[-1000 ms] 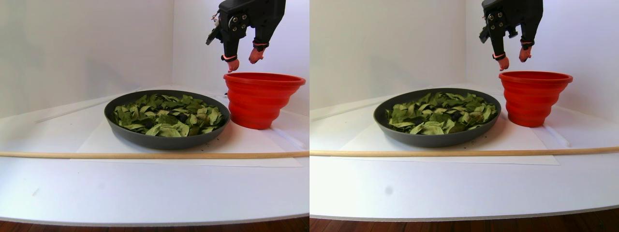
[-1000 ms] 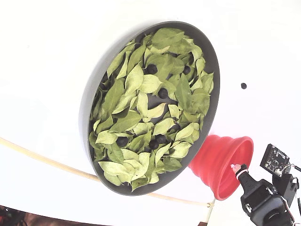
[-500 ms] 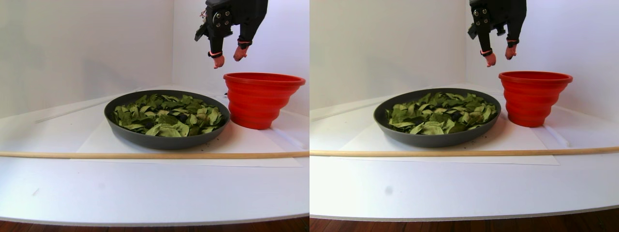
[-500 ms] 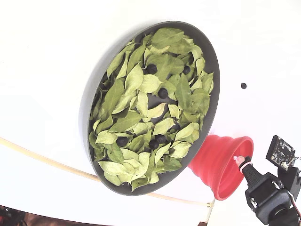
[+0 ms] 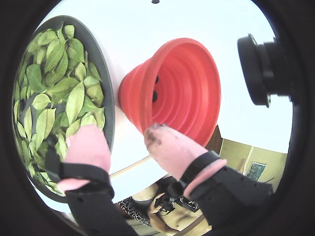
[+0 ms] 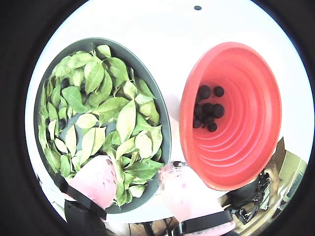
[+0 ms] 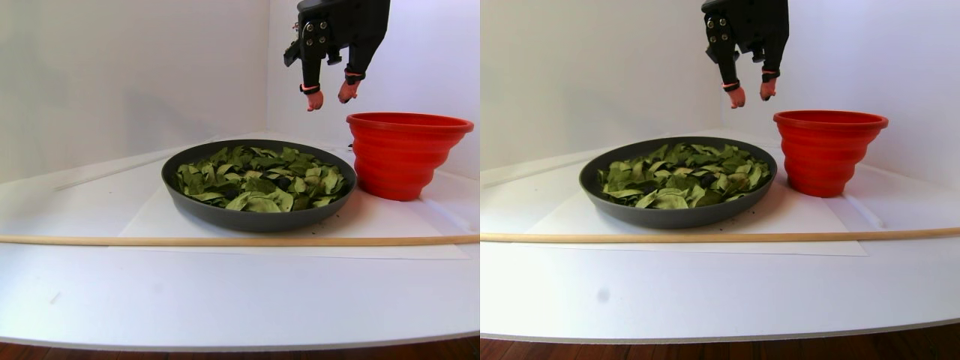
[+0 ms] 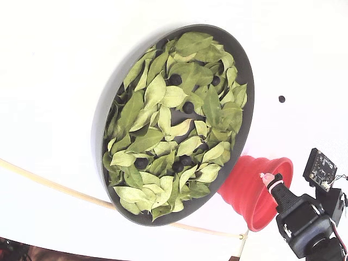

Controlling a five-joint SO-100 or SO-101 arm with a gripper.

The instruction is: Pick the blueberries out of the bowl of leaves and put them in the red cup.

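Note:
The dark grey bowl [image 7: 247, 219] holds many green leaves [image 8: 145, 141]. Several dark blueberries [image 8: 188, 107] lie among the leaves in the fixed view. To its right in the stereo pair view stands the red cup [image 7: 401, 154]. In a wrist view, several blueberries [image 6: 207, 108] lie in the bottom of the cup [image 6: 246, 123]. My gripper [image 7: 331, 96] hangs high over the gap between the bowl's right rim and the cup. It is open, and its pink fingertips [image 6: 98, 177] hold nothing.
A long wooden stick [image 7: 225, 241] lies across the table in front of the bowl, also the stick [image 8: 54, 186] in the fixed view. White paper [image 7: 150, 221] lies under bowl and cup. A small black dot [image 8: 281, 99] marks the table beyond the bowl.
In the stereo pair view the gripper has moved left from over the cup's mouth towards the bowl, keeping about the same height. It stays open and empty.

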